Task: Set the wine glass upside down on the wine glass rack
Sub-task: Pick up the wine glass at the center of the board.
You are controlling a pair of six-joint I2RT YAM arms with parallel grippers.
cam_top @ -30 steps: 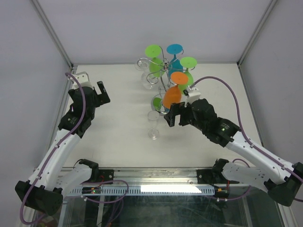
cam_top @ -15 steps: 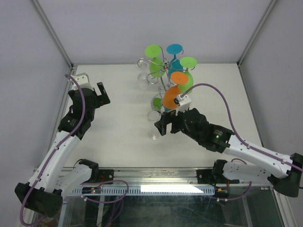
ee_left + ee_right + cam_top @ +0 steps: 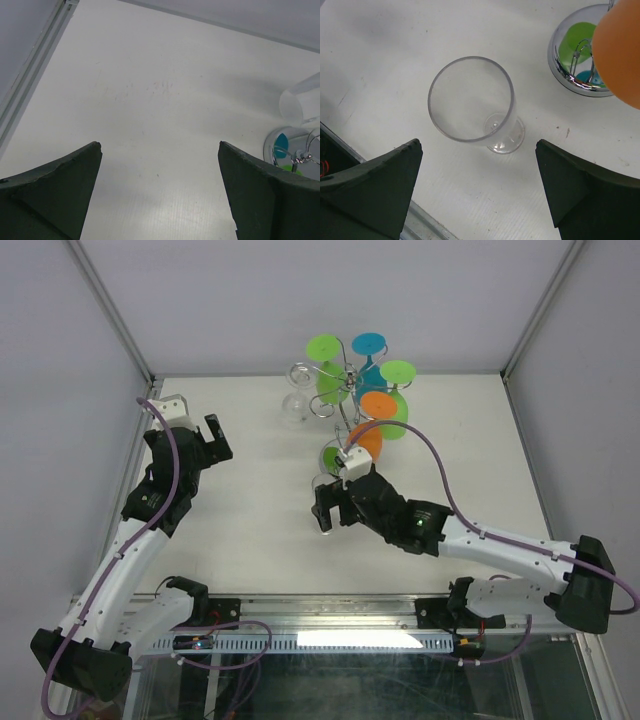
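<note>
The clear wine glass (image 3: 472, 107) stands upright on the white table (image 3: 385, 45), near the wine glass rack (image 3: 580, 82) (coloured glasses (image 3: 370, 345) hang there). The right gripper (image 3: 477, 150) hovers above it, fingers spread wide. The left gripper (image 3: 160, 145), well apart, gapes too.

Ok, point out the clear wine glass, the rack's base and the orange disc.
clear wine glass (image 3: 470, 107): right wrist view, inside its bowl.
wine glass rack (image 3: 565, 74): right wrist view, chrome base rim.
orange disc (image 3: 620, 55): right wrist view, its flat face.
</note>
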